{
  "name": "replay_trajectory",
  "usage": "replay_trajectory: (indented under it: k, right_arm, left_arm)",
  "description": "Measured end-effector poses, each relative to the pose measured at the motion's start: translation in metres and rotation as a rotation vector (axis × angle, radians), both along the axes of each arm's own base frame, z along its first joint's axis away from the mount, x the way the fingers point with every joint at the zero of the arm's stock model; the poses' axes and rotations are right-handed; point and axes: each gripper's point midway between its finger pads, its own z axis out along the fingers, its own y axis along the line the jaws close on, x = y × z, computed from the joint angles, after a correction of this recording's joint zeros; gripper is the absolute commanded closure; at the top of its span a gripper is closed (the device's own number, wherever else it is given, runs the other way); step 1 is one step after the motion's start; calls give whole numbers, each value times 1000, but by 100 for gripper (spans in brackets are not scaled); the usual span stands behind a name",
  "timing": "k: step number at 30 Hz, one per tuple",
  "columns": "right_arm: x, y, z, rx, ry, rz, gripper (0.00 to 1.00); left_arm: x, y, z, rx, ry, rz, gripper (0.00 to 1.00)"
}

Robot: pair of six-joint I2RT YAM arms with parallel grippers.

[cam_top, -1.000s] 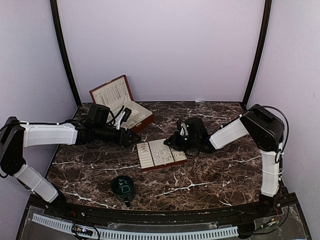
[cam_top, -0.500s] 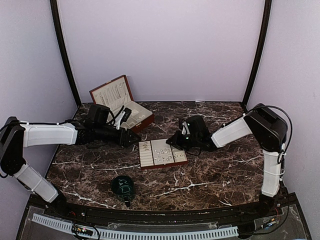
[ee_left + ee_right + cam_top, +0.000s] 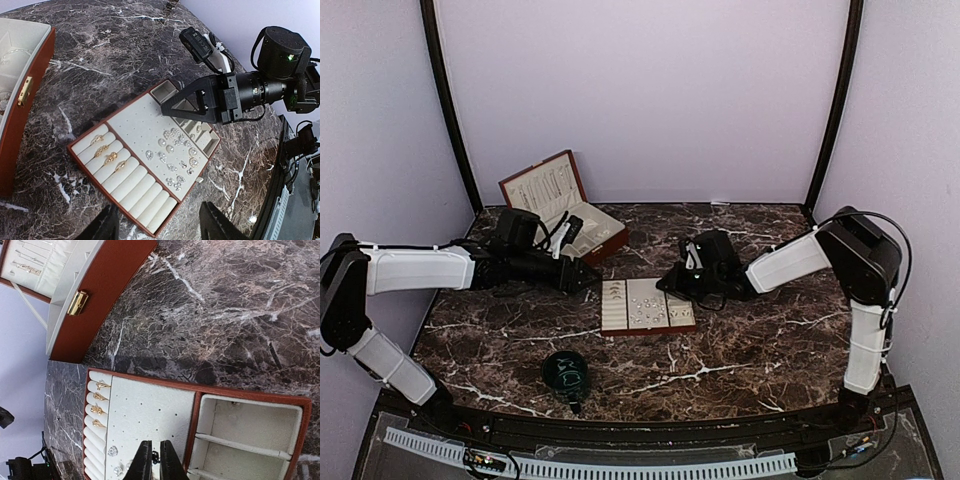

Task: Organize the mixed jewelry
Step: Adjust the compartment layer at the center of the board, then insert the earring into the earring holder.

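Dark marble table (image 3: pixel 740 350) with white veins filled the floor of a booth with plain lavender walls (image 3: pixel 640 100), and near its middle lay a flat brown tray (image 3: pixel 131 122) lined in cream padding. Most of the mixed jewelry (image 3: pixel 172 150) sat on that tray's perforated middle panel: small silvery pieces scattered loosely toward the panel's front end, none of them lined up. Beside the panel, four gold rings (image 3: pixel 106 152) were tucked into the padded ring rolls at one end of the row, the other rolls bare. At the tray's opposite end were small walled compartments (image 3: pixel 250 425). The right gripper (image 3: pixel 155 458) hung just above the seam between the panel and those compartments, its fingers drawn nearly together; a tiny speck showed in the slit between them, but I could not tell whether it was a held piece. The left gripper (image 3: pixel 585 276) hovered off the tray's left edge, its fingers spread wide with nothing between them. Behind it, at the back left of the table, a red-brown jewelry box (image 3: pixel 555 195) stood with its lid up, thin chains showing against the lid's lining. A dark green cup (image 3: pixel 565 372) stood apart near the front edge.
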Motion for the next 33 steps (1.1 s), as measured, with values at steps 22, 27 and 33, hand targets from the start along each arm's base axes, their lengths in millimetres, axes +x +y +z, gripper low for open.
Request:
replay_trajectory:
  k: [22, 27, 33]
  right_arm:
    - [2, -14, -2, -78, -22, -29, 93]
    - [0, -18, -1, -96, -16, -38, 93]
    - [-3, -21, 0, -104, -12, -43, 92]
  left_arm:
    - [0, 0, 1, -1, -2, 0, 43]
    - [0, 0, 1, -1, -2, 0, 44]
    - [0, 0, 1, -1, -1, 0, 44]
